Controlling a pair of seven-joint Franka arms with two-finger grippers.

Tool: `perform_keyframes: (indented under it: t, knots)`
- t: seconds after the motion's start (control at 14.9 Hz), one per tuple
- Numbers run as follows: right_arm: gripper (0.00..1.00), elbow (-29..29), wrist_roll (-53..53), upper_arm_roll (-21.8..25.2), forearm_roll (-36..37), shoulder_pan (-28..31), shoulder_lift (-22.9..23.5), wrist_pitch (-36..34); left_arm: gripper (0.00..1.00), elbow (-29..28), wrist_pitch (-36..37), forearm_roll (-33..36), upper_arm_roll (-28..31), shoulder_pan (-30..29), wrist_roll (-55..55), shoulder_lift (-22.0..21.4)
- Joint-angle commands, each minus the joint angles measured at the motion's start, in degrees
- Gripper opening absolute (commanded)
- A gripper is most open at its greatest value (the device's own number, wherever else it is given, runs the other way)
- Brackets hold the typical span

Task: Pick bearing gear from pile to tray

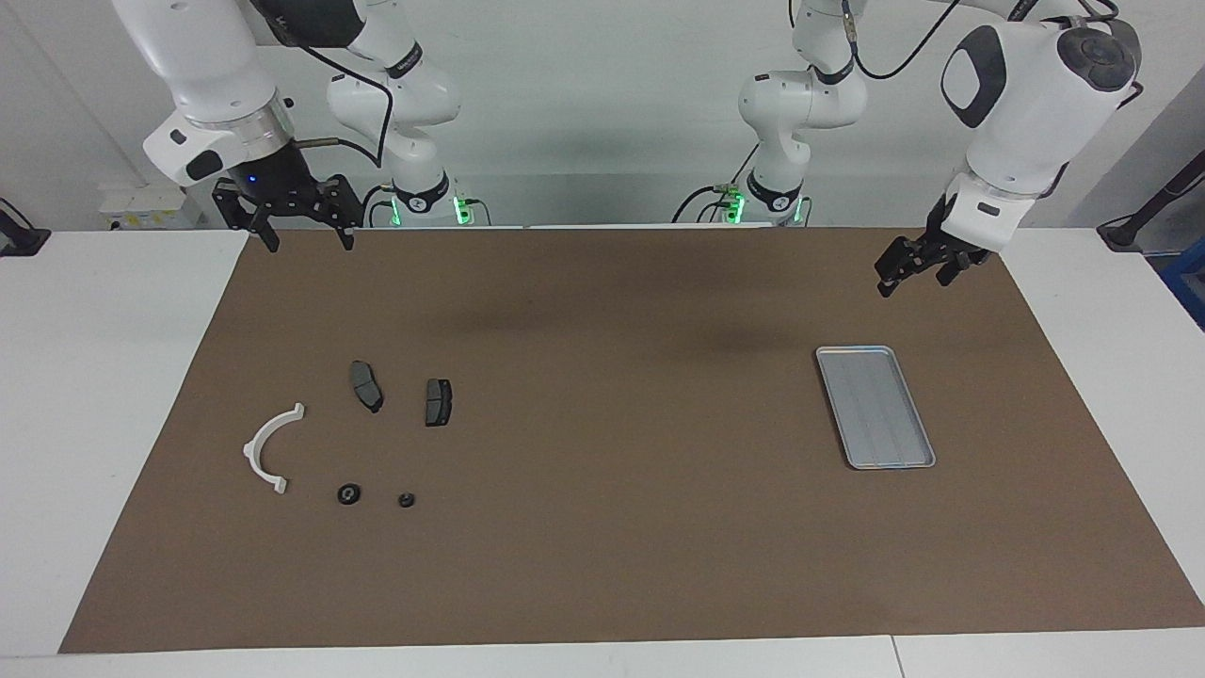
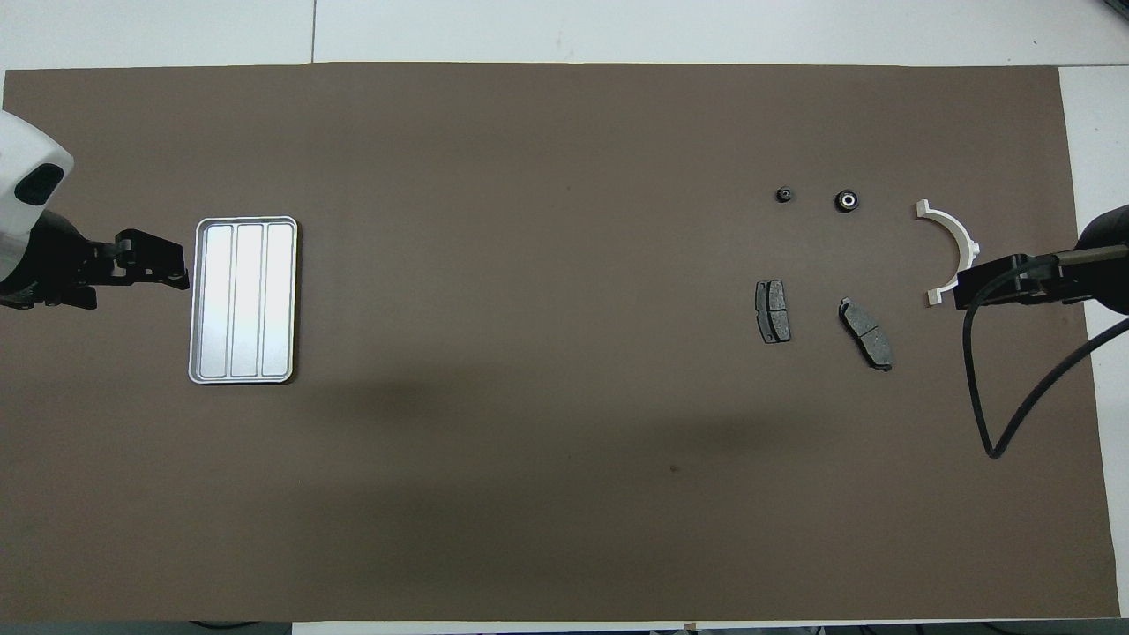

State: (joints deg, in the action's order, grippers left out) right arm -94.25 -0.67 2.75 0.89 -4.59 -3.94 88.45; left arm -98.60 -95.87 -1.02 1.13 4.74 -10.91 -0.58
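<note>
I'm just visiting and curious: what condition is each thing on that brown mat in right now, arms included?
Flat silver-grey metal tray: empty, toward the left arm's end.
White half-ring bracket: lying flat, untouched.
Two dark grey brake pads: flat, apart.
Two tiny black round pieces: loose, farther from the robots than the pads.
Right end effector: raised, open, empty.
Left end effector: raised, empty, waiting.

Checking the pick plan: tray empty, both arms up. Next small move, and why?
Probably swing the right gripper, open and raised at the mat's right end, out over the larger black round piece. It lies at that arm's end, loose and untouched; the tray holds nothing. The left gripper waits by the tray.
</note>
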Motion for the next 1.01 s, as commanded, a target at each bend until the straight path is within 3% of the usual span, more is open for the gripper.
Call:
perform_keyframes:
  t: [0.0,0.94]
  knots:
    - [1.00,-0.4,-0.6,-0.5,-0.1,0.9,-0.3,0.1,1.00,-0.4,0.6,0.3,-0.3,-0.3,0.4,-0.8]
    - [1.00,-0.8,0.1,-0.7,-0.4,0.5,-1.6,0.9,1.00,-0.4,0.6,0.4,-0.3,-0.3,0.4,-0.7]
